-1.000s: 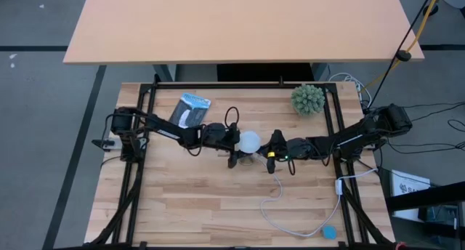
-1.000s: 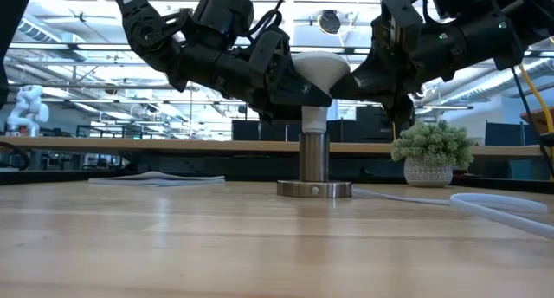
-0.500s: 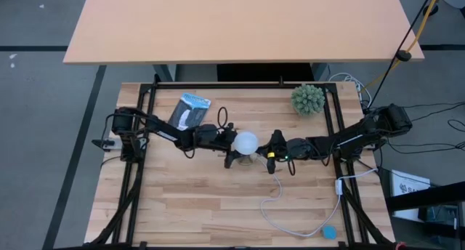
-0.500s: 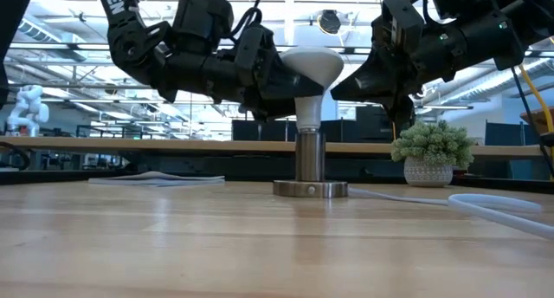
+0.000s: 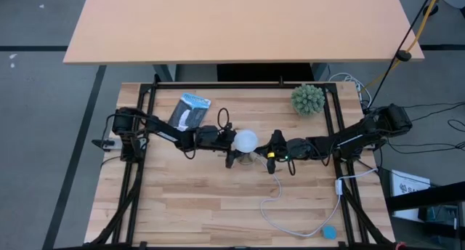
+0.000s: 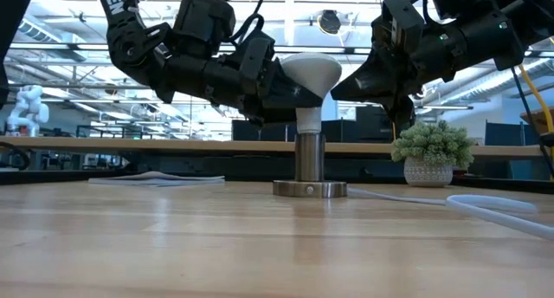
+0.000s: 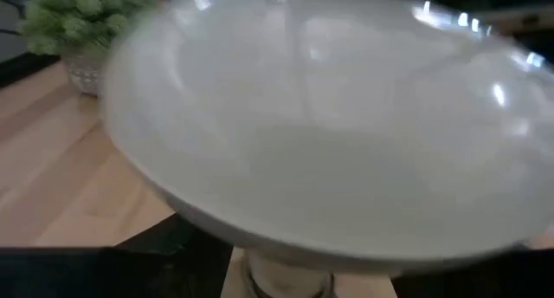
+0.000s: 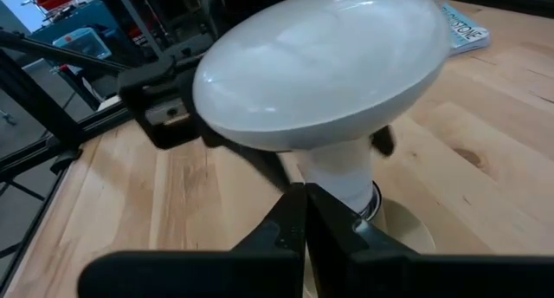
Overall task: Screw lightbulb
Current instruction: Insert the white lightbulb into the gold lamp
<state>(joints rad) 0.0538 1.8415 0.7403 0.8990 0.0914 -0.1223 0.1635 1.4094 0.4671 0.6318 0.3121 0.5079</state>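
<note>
While white frosted lightbulb [image 6: 310,75] sits upright in tan disc socket [image 6: 310,189] at frame ctr, left gripper [image 6: 290,94] clasps bulb's neck; right gripper [image 8: 305,213], jaws closed, sits beside socket.

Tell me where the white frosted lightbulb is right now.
In the high view the white frosted lightbulb is mid-table, standing in the tan disc socket, between the left gripper and the right gripper.

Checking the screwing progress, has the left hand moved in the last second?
Yes. In the low view the left hand, around the lightbulb, has drawn back away from the potted plant, and the socket has shifted slightly that way too.
</note>
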